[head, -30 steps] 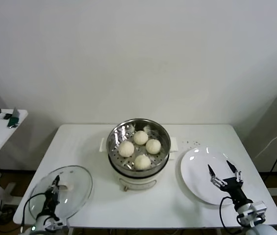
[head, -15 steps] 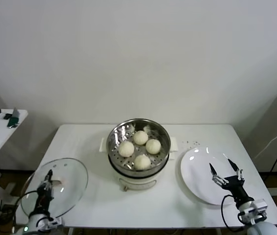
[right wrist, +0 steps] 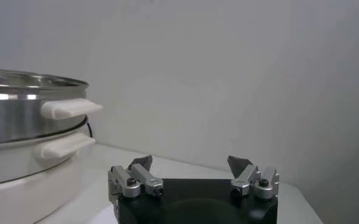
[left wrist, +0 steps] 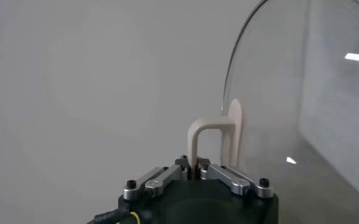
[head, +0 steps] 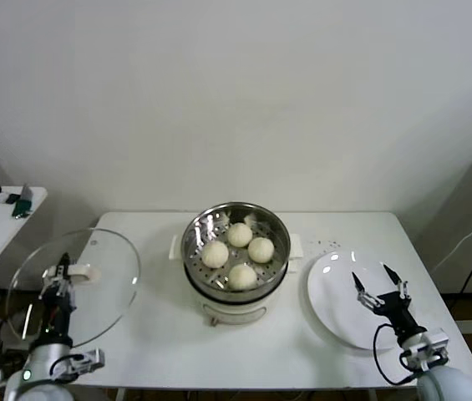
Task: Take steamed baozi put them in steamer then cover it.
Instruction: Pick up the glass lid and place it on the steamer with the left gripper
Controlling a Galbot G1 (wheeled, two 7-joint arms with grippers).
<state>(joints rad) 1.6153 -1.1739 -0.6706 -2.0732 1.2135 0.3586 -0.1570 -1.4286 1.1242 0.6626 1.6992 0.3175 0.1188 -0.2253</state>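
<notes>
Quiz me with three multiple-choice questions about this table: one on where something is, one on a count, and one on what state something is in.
1. Where is the glass lid?
A. Resting on the steamer
B. Lifted at the table's left end, held by its handle
C. Lying on the plate

2. How many baozi sit in the steamer?
A. Two
B. Three
C. Four

3. What state is the right end effector in?
A. Open and empty above the plate
B. Shut on a bun
C. Shut on the lid

Answers:
1. B: the left end effector is clamped on the lid's cream handle, and the lid stands tilted off the table.
2. C: four pale buns show on the perforated floor.
3. A: its fingers are spread with nothing between them.
</notes>
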